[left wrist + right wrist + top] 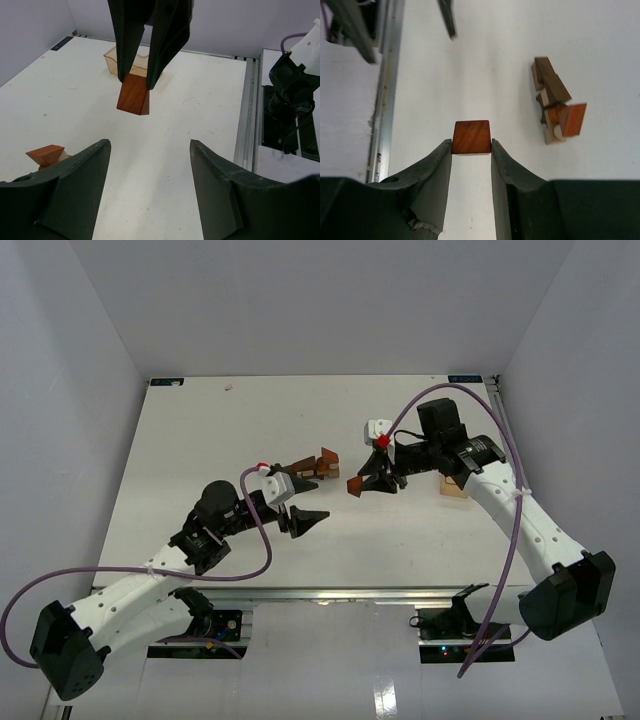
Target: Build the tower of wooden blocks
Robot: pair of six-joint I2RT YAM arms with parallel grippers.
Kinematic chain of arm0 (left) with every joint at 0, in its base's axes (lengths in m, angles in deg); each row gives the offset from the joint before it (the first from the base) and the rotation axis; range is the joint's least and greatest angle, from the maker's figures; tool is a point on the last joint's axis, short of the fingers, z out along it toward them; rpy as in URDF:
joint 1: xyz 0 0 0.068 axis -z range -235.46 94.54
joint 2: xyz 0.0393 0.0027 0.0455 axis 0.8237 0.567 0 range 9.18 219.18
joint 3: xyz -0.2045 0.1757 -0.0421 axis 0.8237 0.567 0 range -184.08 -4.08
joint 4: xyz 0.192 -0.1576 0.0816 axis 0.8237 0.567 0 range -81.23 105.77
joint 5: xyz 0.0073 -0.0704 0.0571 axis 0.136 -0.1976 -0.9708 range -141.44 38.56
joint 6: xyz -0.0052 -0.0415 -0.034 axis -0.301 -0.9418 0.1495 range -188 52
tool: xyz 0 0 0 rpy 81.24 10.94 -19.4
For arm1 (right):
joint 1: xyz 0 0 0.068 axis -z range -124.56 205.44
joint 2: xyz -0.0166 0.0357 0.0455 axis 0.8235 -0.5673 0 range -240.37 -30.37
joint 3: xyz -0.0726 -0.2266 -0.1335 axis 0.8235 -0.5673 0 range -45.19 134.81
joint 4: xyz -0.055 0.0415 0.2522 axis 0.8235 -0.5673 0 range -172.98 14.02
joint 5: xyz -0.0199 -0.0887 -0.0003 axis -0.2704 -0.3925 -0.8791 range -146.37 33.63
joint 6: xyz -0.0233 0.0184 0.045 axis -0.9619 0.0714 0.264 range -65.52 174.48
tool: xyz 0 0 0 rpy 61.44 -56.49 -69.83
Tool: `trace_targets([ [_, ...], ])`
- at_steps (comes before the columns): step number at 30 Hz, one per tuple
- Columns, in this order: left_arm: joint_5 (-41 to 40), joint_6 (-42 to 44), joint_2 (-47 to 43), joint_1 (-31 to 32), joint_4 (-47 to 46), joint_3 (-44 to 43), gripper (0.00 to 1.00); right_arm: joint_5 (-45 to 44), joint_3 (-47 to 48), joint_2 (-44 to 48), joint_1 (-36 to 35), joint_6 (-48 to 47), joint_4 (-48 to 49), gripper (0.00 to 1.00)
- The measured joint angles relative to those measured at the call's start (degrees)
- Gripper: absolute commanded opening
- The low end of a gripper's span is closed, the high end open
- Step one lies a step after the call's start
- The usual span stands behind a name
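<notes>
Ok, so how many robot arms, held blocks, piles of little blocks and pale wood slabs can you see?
Robot arms: 2 (left arm, right arm)
Held blocks: 1 (reddish-brown block, held by the right arm)
Piles of little blocks: 1 (block pile)
Pale wood slabs: 1 (pale wooden slab)
Total: 5

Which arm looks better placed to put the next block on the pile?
The right arm: its jaws pinch a reddish block close beside the pile. The left arm has open, empty jaws.
</notes>
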Motion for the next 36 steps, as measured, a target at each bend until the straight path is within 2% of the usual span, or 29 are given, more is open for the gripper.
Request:
trace_targets([
  [6, -5.4, 0.9, -3.1, -0.2, 15.2, -5.4, 0.79, -9.6, 3.2, -11.3, 2.1, -4.1, -0.4, 0.15],
  [12, -10.1, 1.0, -6.0, -0.5, 23.6, -4.6, 0.81, -15.5, 10.6, -23.6, 2.3, -6.8, 0.0, 0.15],
  [17, -13.0, 1.3, -8.7, -0.5, 26.1, -2.4, 0.82, -17.9, 21.0, -33.3, 2.3, -8.2, -0.8, 0.15],
  [24, -15.9, 1.7, -12.2, -0.5, 27.8, -1.9, 0.85, -19.0, 24.9, -41.9, 2.3, -9.6, -0.9, 0.15],
  [36, -17.0, 2.1, -13.9, -0.9, 27.8, -1.8, 0.85, -19.0, 27.4, -46.7, 0.8, -14.1, -3.3, 0.18],
])
